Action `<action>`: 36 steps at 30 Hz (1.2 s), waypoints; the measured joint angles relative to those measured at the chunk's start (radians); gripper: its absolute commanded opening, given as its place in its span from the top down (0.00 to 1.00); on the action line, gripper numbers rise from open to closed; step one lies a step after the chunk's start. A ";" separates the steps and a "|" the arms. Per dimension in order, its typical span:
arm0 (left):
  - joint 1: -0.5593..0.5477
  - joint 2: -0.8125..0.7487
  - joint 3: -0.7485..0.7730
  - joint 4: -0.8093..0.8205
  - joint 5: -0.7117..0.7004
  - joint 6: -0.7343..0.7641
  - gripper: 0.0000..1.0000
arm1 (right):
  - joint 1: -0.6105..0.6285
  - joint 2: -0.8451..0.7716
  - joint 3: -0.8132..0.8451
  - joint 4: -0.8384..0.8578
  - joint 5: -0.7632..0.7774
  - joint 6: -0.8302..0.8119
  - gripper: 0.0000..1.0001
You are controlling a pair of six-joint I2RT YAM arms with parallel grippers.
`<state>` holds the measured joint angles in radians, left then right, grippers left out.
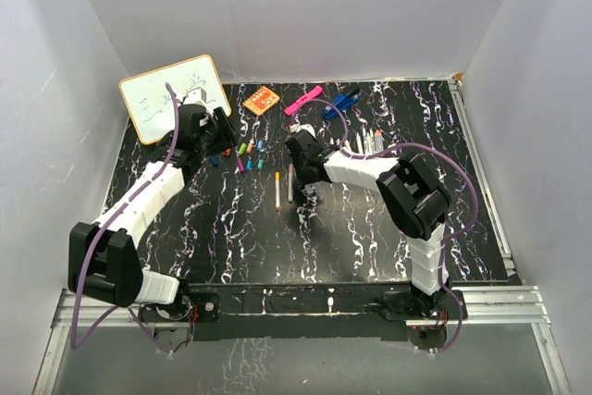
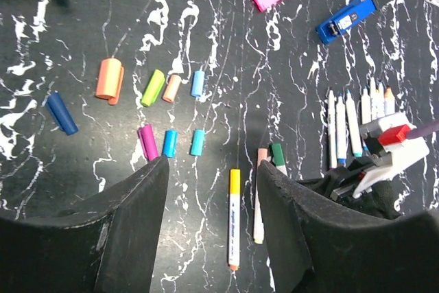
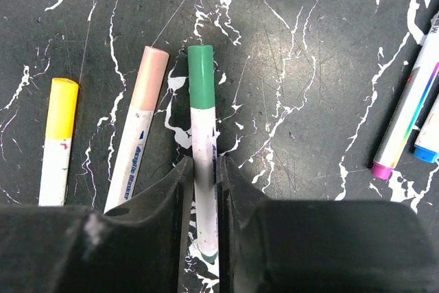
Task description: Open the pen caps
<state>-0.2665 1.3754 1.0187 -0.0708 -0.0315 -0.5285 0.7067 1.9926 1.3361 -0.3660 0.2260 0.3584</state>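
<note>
Eight loose pen caps (image 2: 169, 143), three capped pens (image 3: 140, 135), right gripper (image 3: 204, 169) pinching the green-capped pen (image 3: 202, 87), left gripper (image 2: 212, 164) spread

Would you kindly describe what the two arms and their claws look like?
The left arm and right arm have white link shells and bulky black joint housings. A purple cable loops along each. The left claw and right claw each have two broad matte black fingers, scuffed with pale marks.
</note>
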 measured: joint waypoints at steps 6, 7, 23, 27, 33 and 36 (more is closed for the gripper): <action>-0.002 0.020 -0.019 0.034 0.081 -0.031 0.46 | -0.012 -0.003 -0.005 0.007 -0.002 0.003 1.00; -0.004 0.026 -0.021 0.043 0.100 -0.035 0.46 | -0.016 -0.004 -0.006 0.008 -0.006 0.003 1.00; -0.049 0.260 -0.049 0.274 0.406 -0.209 0.46 | -0.048 -0.241 -0.157 0.104 -0.010 -0.139 1.00; -0.098 0.289 -0.026 0.316 0.418 -0.243 0.46 | -0.047 -0.284 -0.157 0.146 -0.047 -0.151 1.00; -0.166 0.338 0.002 0.377 0.425 -0.295 0.46 | -0.047 -0.303 -0.175 0.185 -0.103 -0.151 1.00; -0.180 0.360 0.016 0.392 0.430 -0.315 0.46 | -0.047 -0.310 -0.191 0.194 -0.128 -0.151 1.00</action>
<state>-0.4465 1.7359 1.0348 0.3214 0.3981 -0.8433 0.6594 1.6825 1.1454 -0.1719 0.0982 0.2070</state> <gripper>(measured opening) 0.543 0.122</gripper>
